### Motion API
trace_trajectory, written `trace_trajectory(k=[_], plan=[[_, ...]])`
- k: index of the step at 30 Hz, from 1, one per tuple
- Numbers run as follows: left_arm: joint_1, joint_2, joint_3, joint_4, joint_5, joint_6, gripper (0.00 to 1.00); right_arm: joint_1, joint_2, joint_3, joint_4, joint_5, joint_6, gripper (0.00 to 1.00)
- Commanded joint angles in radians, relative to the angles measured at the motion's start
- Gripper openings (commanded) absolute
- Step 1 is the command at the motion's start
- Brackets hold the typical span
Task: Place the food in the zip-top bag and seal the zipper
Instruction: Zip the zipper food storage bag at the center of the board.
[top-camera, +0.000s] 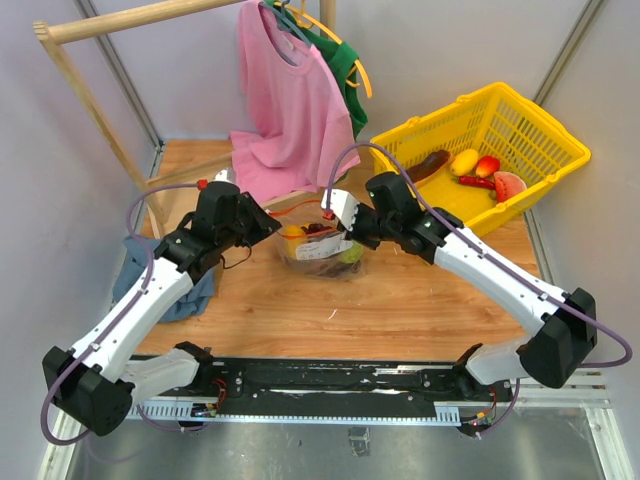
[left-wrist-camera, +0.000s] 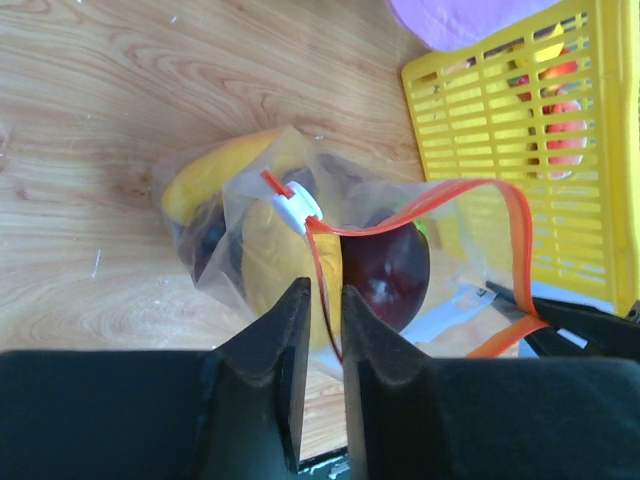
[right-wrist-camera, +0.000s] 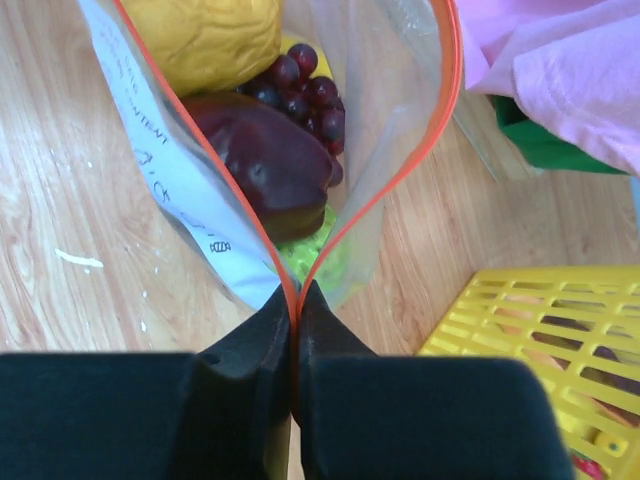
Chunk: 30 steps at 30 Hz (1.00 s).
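Observation:
The zip-top bag (top-camera: 322, 252) lies mid-table, mouth open, with yellow-orange food (right-wrist-camera: 205, 40), purple grapes (right-wrist-camera: 305, 90), a dark red piece (right-wrist-camera: 265, 165) and a green piece (right-wrist-camera: 310, 255) inside. My right gripper (right-wrist-camera: 297, 290) is shut on the end of the zipper (right-wrist-camera: 440, 130), where its two red-orange strips meet. My left gripper (left-wrist-camera: 325, 295) is at the bag's other end, just in front of the white tab (left-wrist-camera: 295, 208). Its jaws stand a narrow gap apart, with the zipper strip (left-wrist-camera: 325, 270) running between them.
A yellow mesh basket (top-camera: 540, 150) at the back right holds a watermelon slice (top-camera: 509, 185) and other toy food. A pink shirt (top-camera: 285, 100) and a green garment (top-camera: 345, 65) hang from a wooden rack (top-camera: 90, 100) behind the bag. A blue cloth (top-camera: 190, 290) lies at the left.

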Motion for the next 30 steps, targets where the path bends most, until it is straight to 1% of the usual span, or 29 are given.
trace_trajectory(k=[1,4,6,9,11,14,19,21,24,26,28,30], plan=[[0.009,-0.022,0.057,0.007,-0.05,0.199,0.28,-0.006,-0.052,0.02,-0.079,0.056,-0.108,0.01],[0.016,-0.02,0.077,0.007,-0.056,0.357,0.4,-0.044,-0.056,0.028,-0.101,0.03,-0.131,0.01],[0.023,-0.036,0.058,0.033,-0.055,0.447,0.43,-0.065,-0.052,0.039,-0.111,0.015,-0.14,0.01],[0.041,-0.097,-0.02,0.124,-0.034,0.542,0.54,-0.085,-0.045,0.055,-0.129,0.017,-0.162,0.01],[0.054,-0.144,-0.082,0.215,-0.042,0.59,0.61,-0.088,-0.039,0.063,-0.148,0.029,-0.186,0.01],[0.067,-0.2,-0.167,0.347,-0.004,0.674,0.64,-0.097,-0.035,0.06,-0.153,0.046,-0.211,0.01],[0.105,-0.208,-0.253,0.502,0.124,0.781,0.65,-0.1,-0.055,0.058,-0.17,0.055,-0.239,0.01],[0.135,-0.187,-0.273,0.55,0.215,0.803,0.65,-0.098,-0.07,0.053,-0.161,0.064,-0.245,0.01],[0.204,-0.14,-0.311,0.635,0.399,0.793,0.66,-0.099,-0.086,0.038,-0.152,0.073,-0.255,0.01],[0.255,-0.106,-0.343,0.714,0.465,0.765,0.67,-0.099,-0.096,0.029,-0.142,0.07,-0.255,0.01],[0.296,-0.066,-0.352,0.76,0.548,0.777,0.73,-0.099,-0.104,0.02,-0.138,0.066,-0.258,0.01],[0.307,-0.03,-0.341,0.777,0.577,0.81,0.76,-0.096,-0.115,0.011,-0.13,0.061,-0.257,0.01]])
